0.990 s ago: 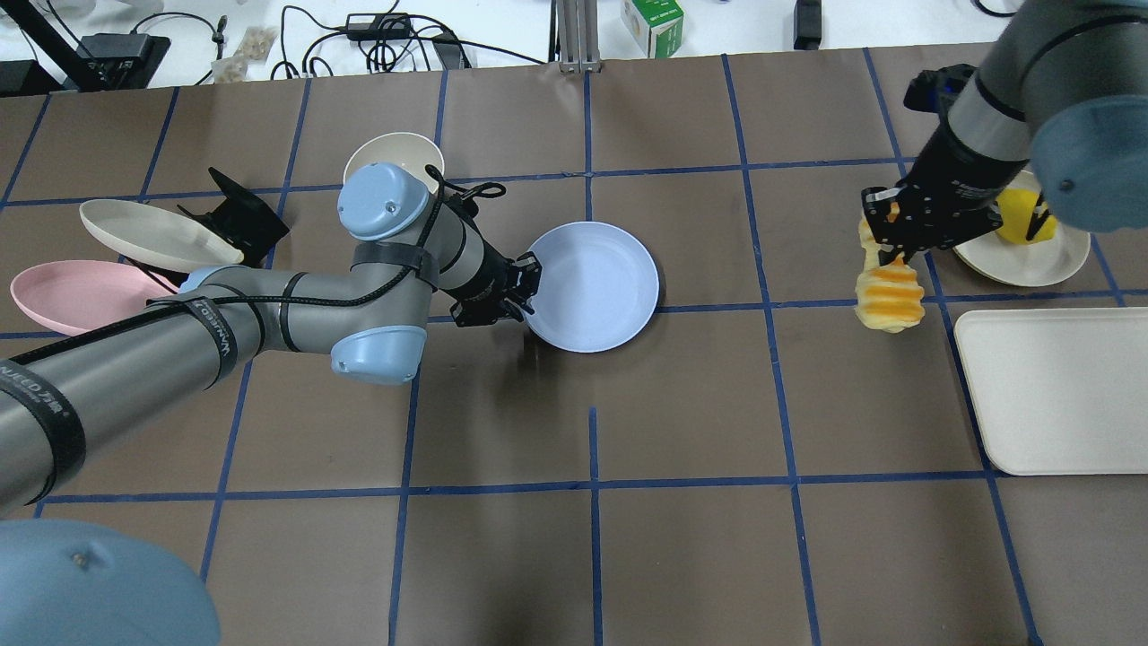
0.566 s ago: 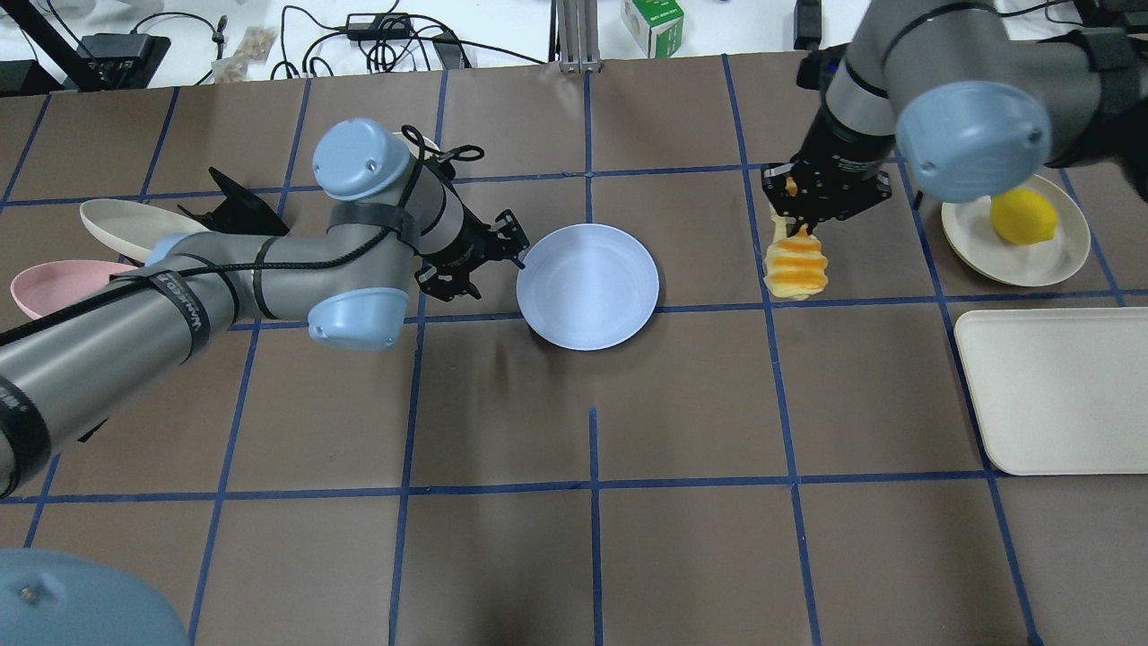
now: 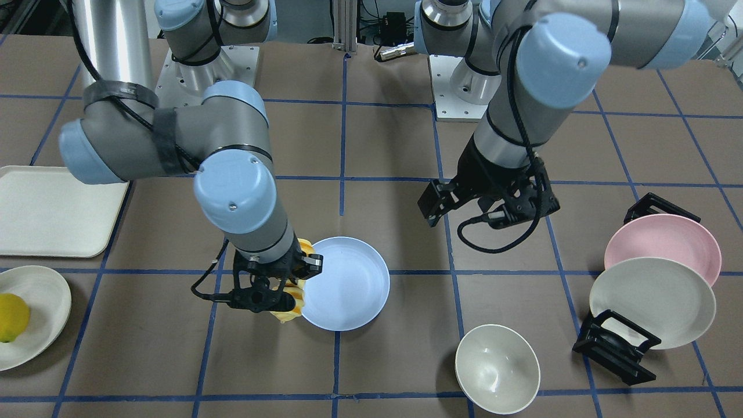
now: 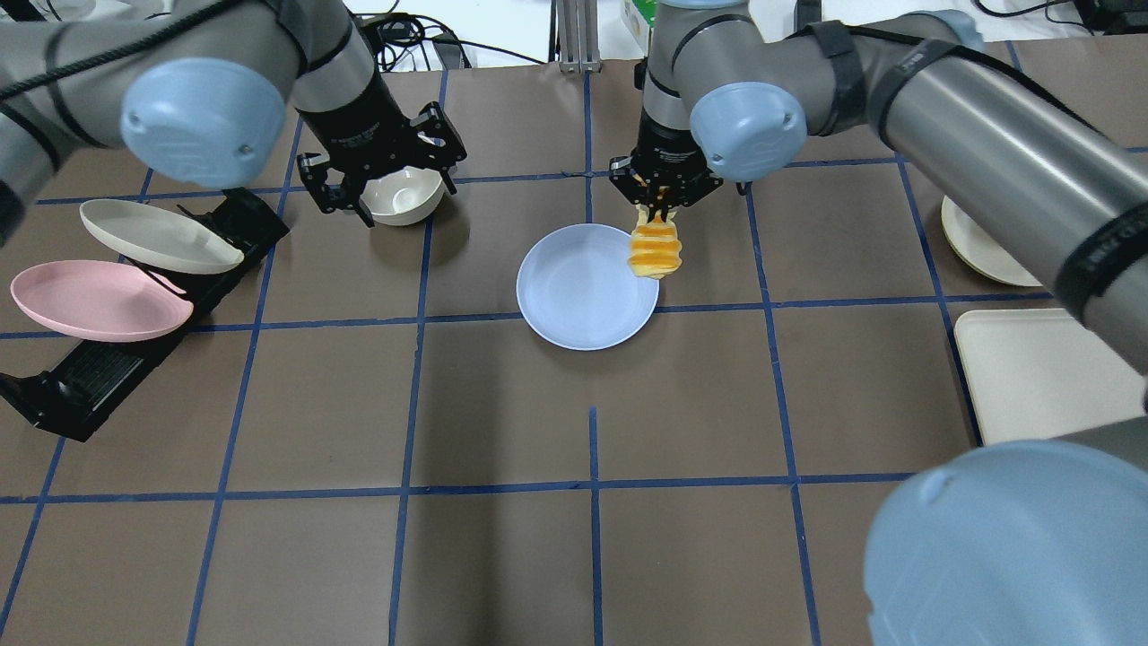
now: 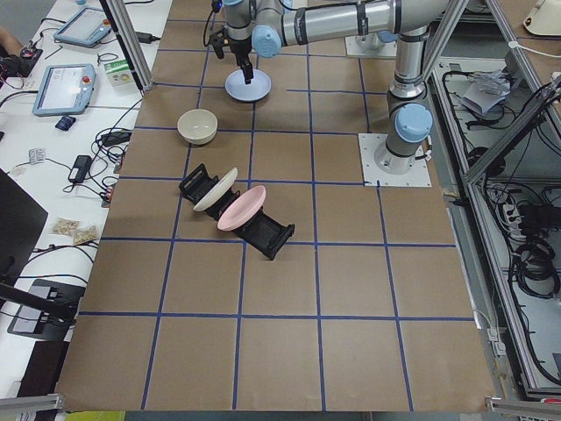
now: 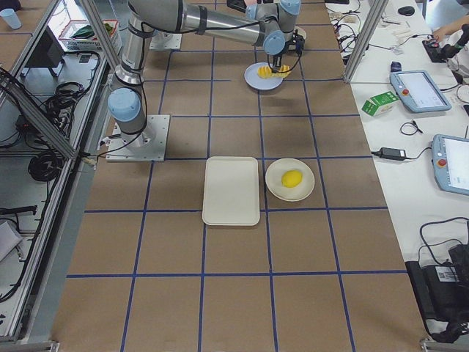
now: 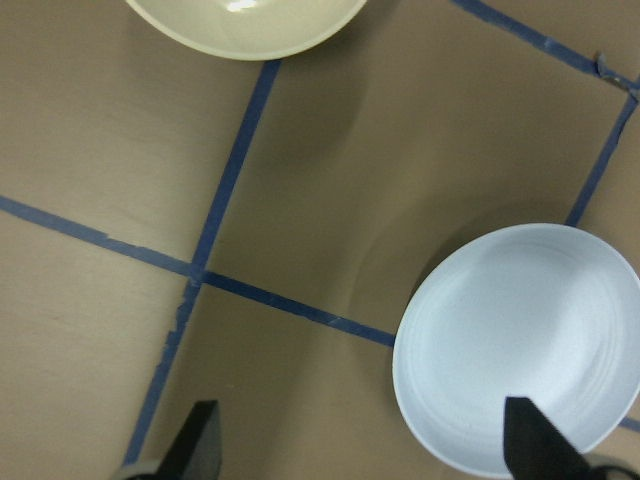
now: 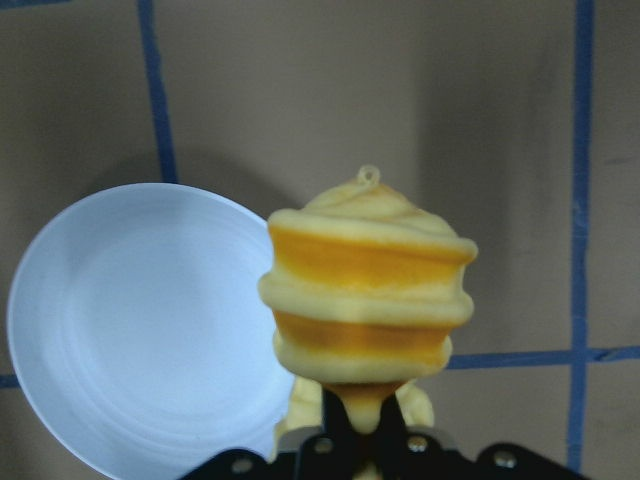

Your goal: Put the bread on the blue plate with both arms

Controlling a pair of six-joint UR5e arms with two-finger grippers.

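The bread (image 4: 655, 251) is held in the air by the right gripper (image 4: 662, 211). Its fingers are pinched on the loaf's narrow end, so that the ridged body hangs below them over the far right rim of the blue plate (image 4: 574, 301). Whether the loaf touches that rim cannot be told from above. In the right wrist view the bread is seen overlapping the plate's edge, its gripped end hidden between the black fingers and cut off at the bottom of the frame. From the front-facing camera most of the bread is covered by the right wrist and gripper, and only yellow scraps are shown above and below them, beside the plate. The left gripper (image 7: 365, 450) is held with its fingers spread wide and nothing between them. In its own wrist view only the two dark fingertips (image 7: 203, 445) are visible at the lower edge, one of them covering part of the plate's rim, while the cream bowl (image 7: 245, 20) is cut off at the top. In the overhead view part of that bowl is hidden under the left gripper. The lemon (image 6: 292, 178) on the cream plate (image 6: 276, 189) is shown whole only from the right-side camera. Overhead, that plate is largely covered by the right arm (image 4: 987, 135), and the tray (image 4: 1049, 386) is cut by the frame edge and the arm's large joint cap.
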